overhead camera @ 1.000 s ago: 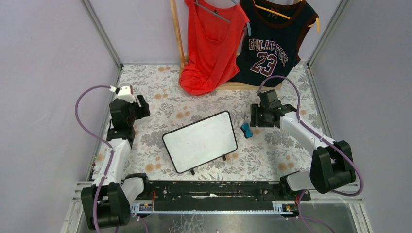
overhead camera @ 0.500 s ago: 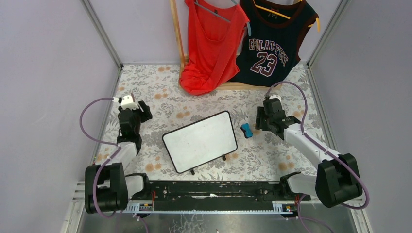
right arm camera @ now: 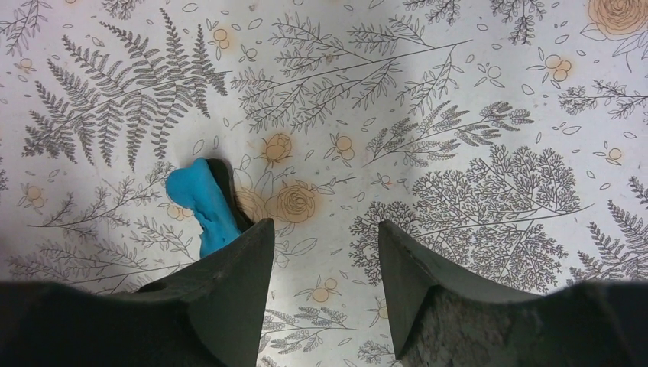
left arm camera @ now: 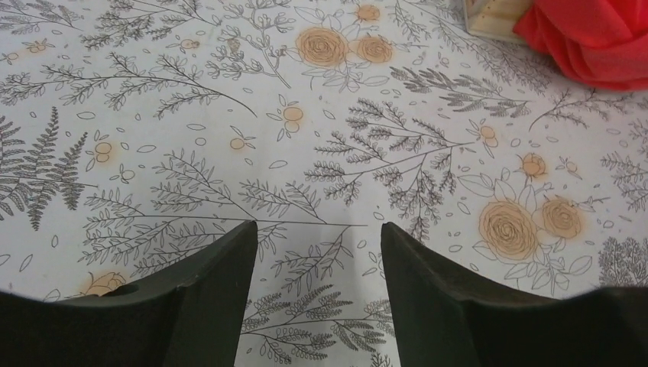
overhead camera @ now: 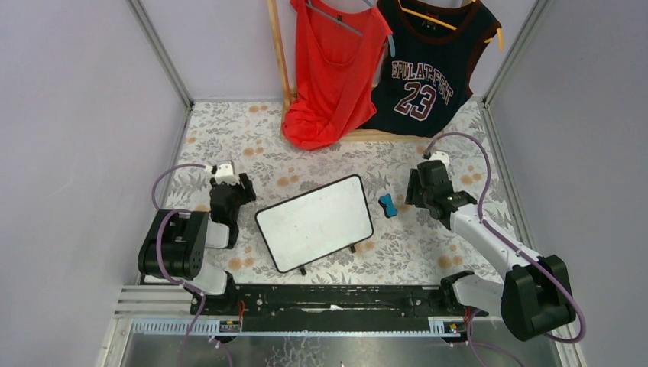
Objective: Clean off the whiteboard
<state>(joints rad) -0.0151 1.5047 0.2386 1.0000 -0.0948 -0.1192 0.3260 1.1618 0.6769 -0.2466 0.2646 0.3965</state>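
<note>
The whiteboard (overhead camera: 315,222) lies flat near the middle of the worktop (overhead camera: 428,237), which is covered in a cloth printed with leaves and orange flowers. The board is turned at a slant, its right end farther back than its left. Its two small black feet stick out from the near long edge, and its face looks plain white from above. The left tool (overhead camera: 243,183) sits low over the cloth just left of the board's far left corner, apart from it. In the left wrist view the left tool (left arm camera: 313,260) has its two dark fingers (left arm camera: 206,298) spread, with only printed cloth showing between them. The right tool (overhead camera: 416,187) is on the other side, near the board's far right corner. A small blue eraser (overhead camera: 388,205) lies on the cloth between that tool and the board. In the right wrist view the right tool (right arm camera: 321,260) also stands spread, holding nothing. The eraser (right arm camera: 205,208) is just outside one finger (right arm camera: 229,298) and partly hidden behind it, not in the gap. At the back of the worktop a red top (overhead camera: 332,69) and a dark jersey (overhead camera: 432,65) numbered 23 hang from a wooden rack (overhead camera: 279,53). The hem of the red top (left arm camera: 596,38) shows in the far corner of the left wrist view.
</note>
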